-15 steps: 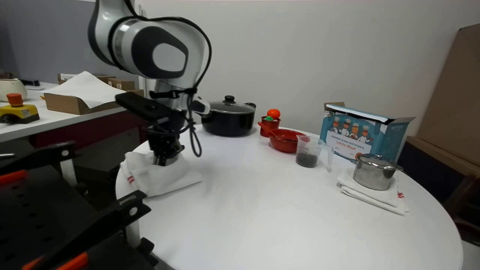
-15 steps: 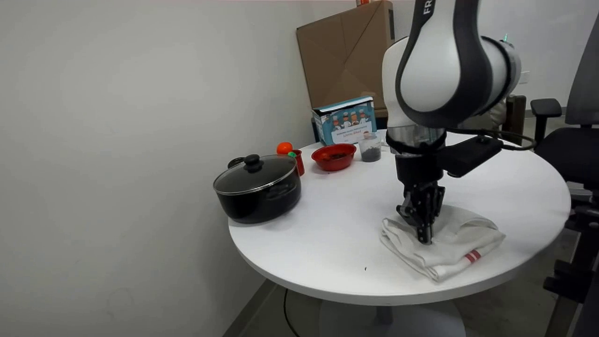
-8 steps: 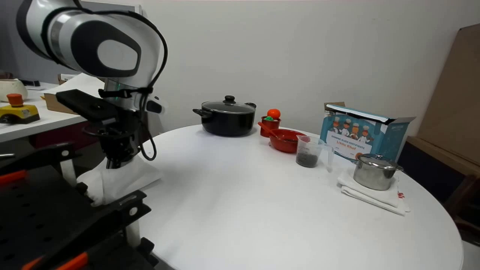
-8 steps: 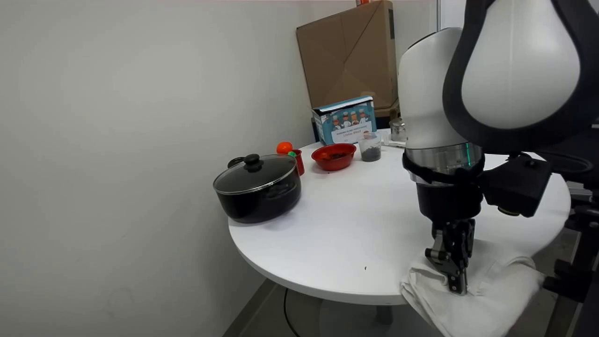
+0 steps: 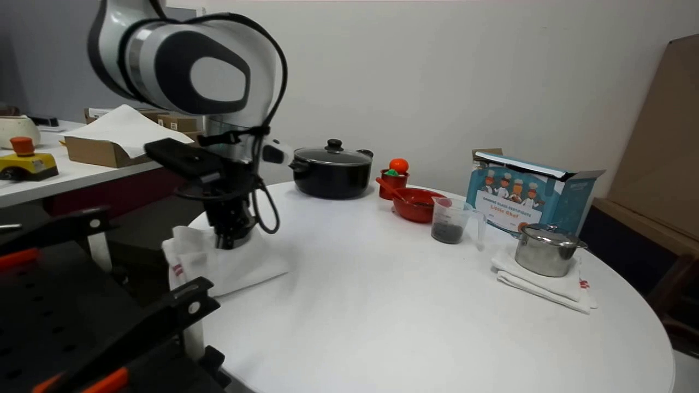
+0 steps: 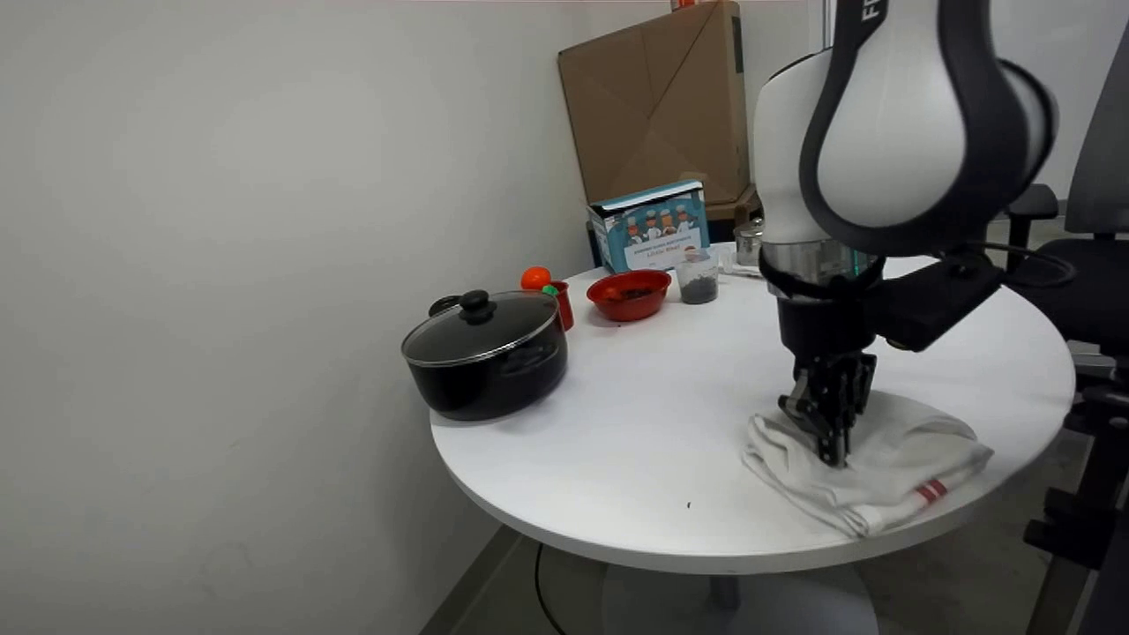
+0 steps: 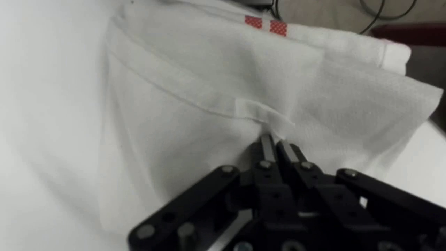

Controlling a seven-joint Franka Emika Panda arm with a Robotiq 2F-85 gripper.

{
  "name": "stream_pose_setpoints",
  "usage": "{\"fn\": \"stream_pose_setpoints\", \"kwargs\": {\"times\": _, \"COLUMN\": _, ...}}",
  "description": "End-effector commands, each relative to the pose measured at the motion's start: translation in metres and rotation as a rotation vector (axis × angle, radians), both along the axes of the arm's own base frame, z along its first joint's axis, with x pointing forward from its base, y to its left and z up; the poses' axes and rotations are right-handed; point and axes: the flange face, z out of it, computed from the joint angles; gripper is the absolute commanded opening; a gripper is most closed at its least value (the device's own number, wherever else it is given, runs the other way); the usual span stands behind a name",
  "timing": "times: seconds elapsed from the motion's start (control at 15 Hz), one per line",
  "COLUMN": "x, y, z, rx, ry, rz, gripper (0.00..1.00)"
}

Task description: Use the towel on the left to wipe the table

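white towel (image 6: 913,454) pinched by the gripper (image 7: 276,141)
it lies loosely folded on the round table (image 6: 609,467) near the edge; the lidded black pot (image 6: 485,375) and red bowl (image 6: 631,310) stand well apart from it.

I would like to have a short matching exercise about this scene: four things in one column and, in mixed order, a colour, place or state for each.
1. bowl
2. steel pot
3. measuring cup
4. gripper

A. transparent, with dark contents
B. closed on the wiping towel
C. red
D. standing on a folded towel

Right pairs: 1-C; 2-D; 3-A; 4-B
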Motion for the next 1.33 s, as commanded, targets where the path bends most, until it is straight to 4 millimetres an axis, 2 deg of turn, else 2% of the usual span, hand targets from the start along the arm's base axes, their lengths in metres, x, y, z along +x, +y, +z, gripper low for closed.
{"fn": "stream_pose_setpoints", "kwargs": {"times": 0.0, "x": 0.049, "y": -0.079, "z": -0.012, "rx": -0.083, "ry": -0.048, "rz": -0.123, "gripper": 0.07}}
{"fn": "stream_pose_setpoints", "kwargs": {"times": 0.13, "x": 0.072, "y": -0.120, "z": -0.013, "rx": -0.133, "ry": -0.073, "rz": -0.187, "gripper": 0.07}}
{"fn": "stream_pose_setpoints", "kwargs": {"times": 0.4, "x": 0.108, "y": -0.188, "z": -0.017, "rx": -0.188, "ry": -0.101, "rz": -0.306, "gripper": 0.07}}
{"fn": "stream_pose_setpoints", "kwargs": {"times": 0.73, "x": 0.155, "y": -0.255, "z": -0.018, "rx": -0.199, "ry": -0.126, "rz": -0.418, "gripper": 0.07}}
{"fn": "stream_pose_setpoints", "kwargs": {"times": 1.0, "x": 0.173, "y": -0.306, "z": -0.021, "rx": -0.220, "ry": -0.135, "rz": -0.500, "gripper": 0.07}}
{"fn": "stream_pose_setpoints", "kwargs": {"times": 1.13, "x": 0.176, "y": -0.325, "z": -0.022, "rx": -0.233, "ry": -0.134, "rz": -0.535, "gripper": 0.07}}
{"fn": "stream_pose_setpoints", "kwargs": {"times": 1.27, "x": 0.179, "y": -0.333, "z": -0.022, "rx": -0.242, "ry": -0.133, "rz": -0.550, "gripper": 0.07}}
